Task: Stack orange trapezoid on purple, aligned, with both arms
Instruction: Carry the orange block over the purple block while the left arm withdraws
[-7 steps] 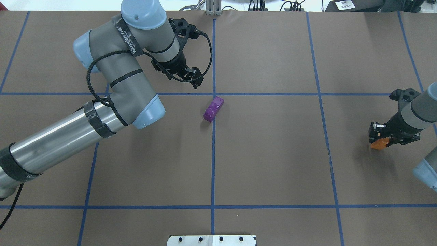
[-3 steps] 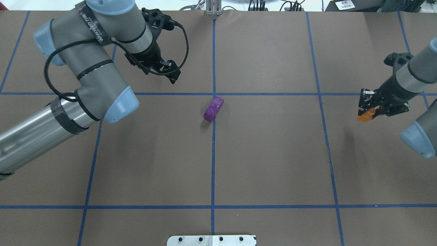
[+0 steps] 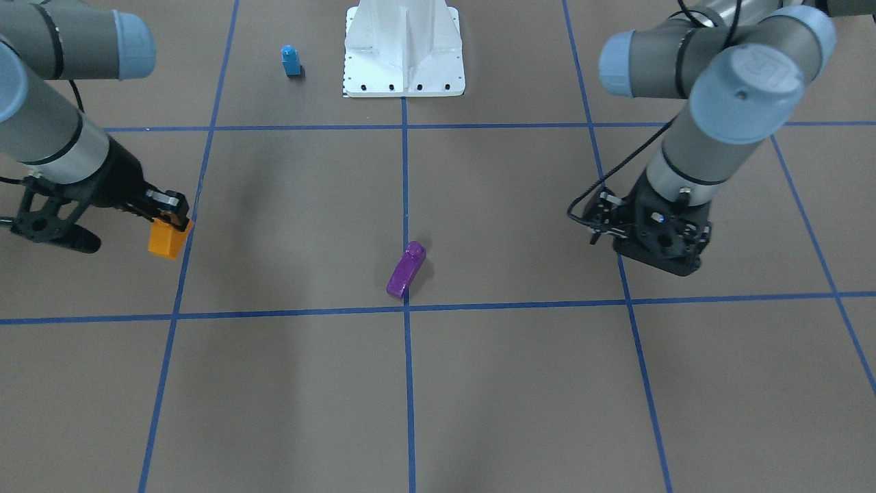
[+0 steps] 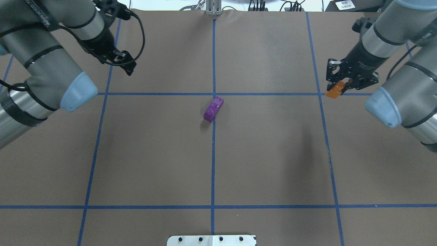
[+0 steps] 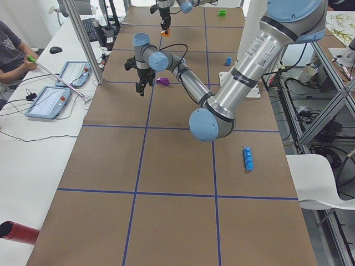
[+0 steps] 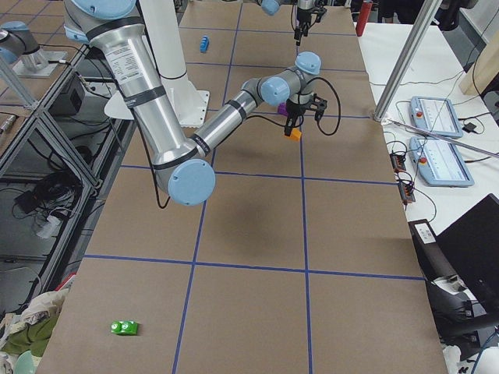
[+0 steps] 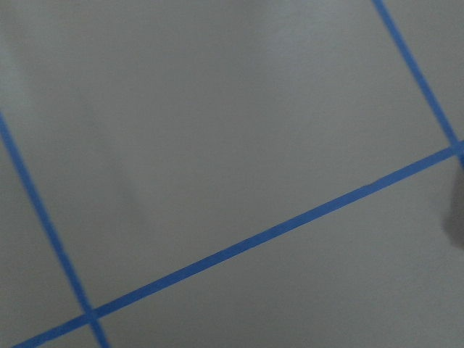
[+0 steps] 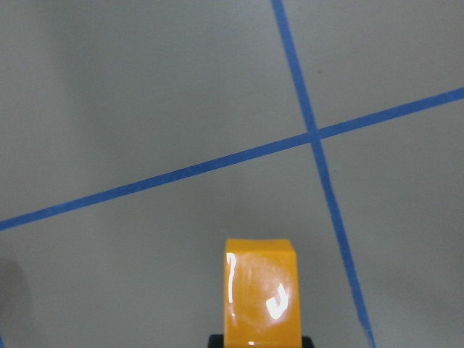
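The purple brick (image 4: 214, 108) lies on the brown table near the centre grid crossing, and also shows in the front view (image 3: 406, 270). My right gripper (image 4: 337, 86) is shut on the orange trapezoid (image 4: 335, 91) and holds it above the table, far to the purple brick's right. The orange brick shows in the front view (image 3: 168, 238) and fills the bottom of the right wrist view (image 8: 261, 290). My left gripper (image 4: 127, 67) is empty and looks open, hovering far left of and beyond the purple brick. Its wrist view shows only table and blue tape.
A small blue single-stud brick (image 3: 291, 60) stands near the white robot base plate (image 3: 404, 85). A long blue brick (image 5: 248, 158) and a green brick (image 6: 124, 327) lie at the table's ends. An operator (image 5: 11, 50) sits beside the table with control tablets.
My right gripper lifted the orange trapezoid off the table and carried it away from the robot and inward. My left arm drew back to the left, away from the purple brick.
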Action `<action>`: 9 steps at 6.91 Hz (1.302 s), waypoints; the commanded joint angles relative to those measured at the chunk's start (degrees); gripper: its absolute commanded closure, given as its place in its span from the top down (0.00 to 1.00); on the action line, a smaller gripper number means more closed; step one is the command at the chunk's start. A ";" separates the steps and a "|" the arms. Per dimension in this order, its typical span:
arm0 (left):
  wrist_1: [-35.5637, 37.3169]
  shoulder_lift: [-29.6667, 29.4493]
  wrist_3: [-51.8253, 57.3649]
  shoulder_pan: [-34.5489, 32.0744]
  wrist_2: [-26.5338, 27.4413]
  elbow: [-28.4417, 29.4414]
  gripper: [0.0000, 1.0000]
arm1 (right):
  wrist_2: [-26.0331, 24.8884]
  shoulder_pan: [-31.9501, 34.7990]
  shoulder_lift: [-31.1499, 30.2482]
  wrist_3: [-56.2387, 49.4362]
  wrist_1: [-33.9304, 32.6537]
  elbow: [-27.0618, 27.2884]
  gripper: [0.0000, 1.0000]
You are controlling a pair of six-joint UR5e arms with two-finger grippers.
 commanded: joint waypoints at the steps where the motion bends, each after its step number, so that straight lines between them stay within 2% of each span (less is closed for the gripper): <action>1: 1.80 8.71 12.46 -7.78 -0.23 -2.44 1.00 | -2.08 -5.04 12.74 13.08 -0.07 -8.17 0.00; 2: 1.63 11.00 16.95 -9.38 -0.23 -2.36 1.00 | -2.52 -7.41 18.99 18.47 -0.07 -14.32 0.00; 3: 1.63 12.16 19.17 -10.70 -0.23 -2.36 1.00 | -5.48 -10.39 22.36 25.05 1.50 -17.60 0.00; 4: 1.45 13.04 19.71 -10.80 -0.23 -2.36 1.00 | -9.43 -13.12 25.09 29.90 4.65 -21.63 0.00; 5: 0.58 13.74 19.72 -10.80 -0.23 -2.36 1.00 | -10.16 -14.80 29.12 35.61 6.42 -27.16 0.00; 6: -0.38 14.19 19.72 -10.80 -0.23 -2.10 1.00 | -12.87 -16.82 33.43 36.88 6.52 -32.52 0.00; 9: -0.57 14.19 19.72 -10.80 -0.23 -2.09 1.00 | -13.16 -18.06 34.44 38.91 8.10 -37.05 0.00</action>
